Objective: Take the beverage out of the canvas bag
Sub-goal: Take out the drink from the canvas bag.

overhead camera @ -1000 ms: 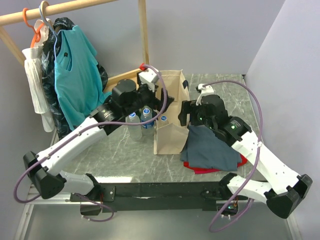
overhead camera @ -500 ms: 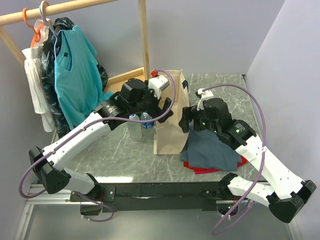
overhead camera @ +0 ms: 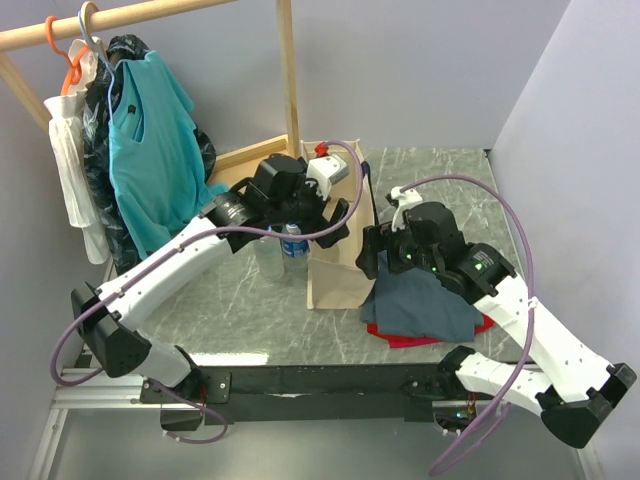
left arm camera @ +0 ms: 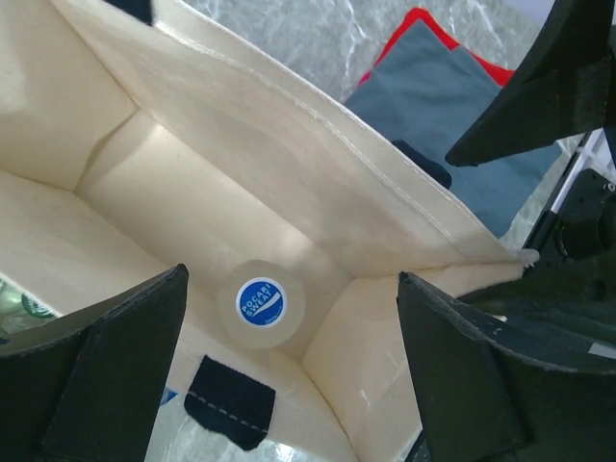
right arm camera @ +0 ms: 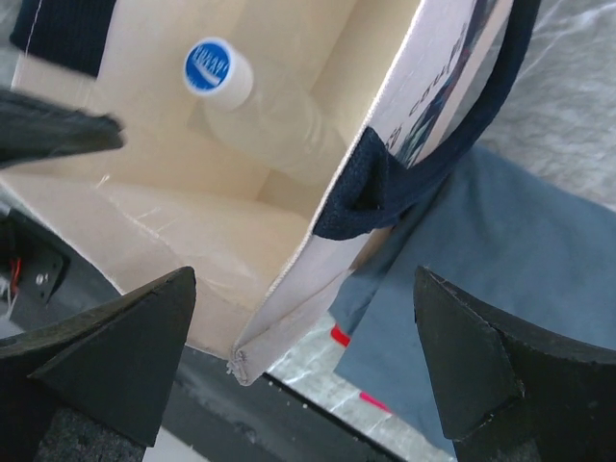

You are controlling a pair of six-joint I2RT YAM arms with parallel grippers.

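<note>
The beige canvas bag [overhead camera: 336, 275] stands upright at the table's middle, its mouth wide. Inside it a clear beverage bottle with a blue round cap [left arm camera: 261, 301] stands on the bottom; the right wrist view shows the same bottle [right arm camera: 209, 66] leaning toward a wall. My left gripper [overhead camera: 335, 205] hangs open over the bag's mouth [left arm camera: 292, 279], steeply tilted, with the cap between and far below its fingers. My right gripper [overhead camera: 368, 250] is open at the bag's right rim [right arm camera: 305, 279]; the rim's corner and a navy handle [right arm camera: 433, 164] lie between its fingers without touching them.
Two clear bottles [overhead camera: 268, 252] [overhead camera: 292, 243] stand on the table just left of the bag. A folded grey-blue cloth [overhead camera: 420, 300] on a red one [overhead camera: 400, 338] lies right of it. A wooden rack [overhead camera: 290, 80] with a teal shirt [overhead camera: 150, 150] stands at the back left.
My left gripper has come down lower over the bag's mouth. My right gripper has edged toward the front along the bag's right rim.
</note>
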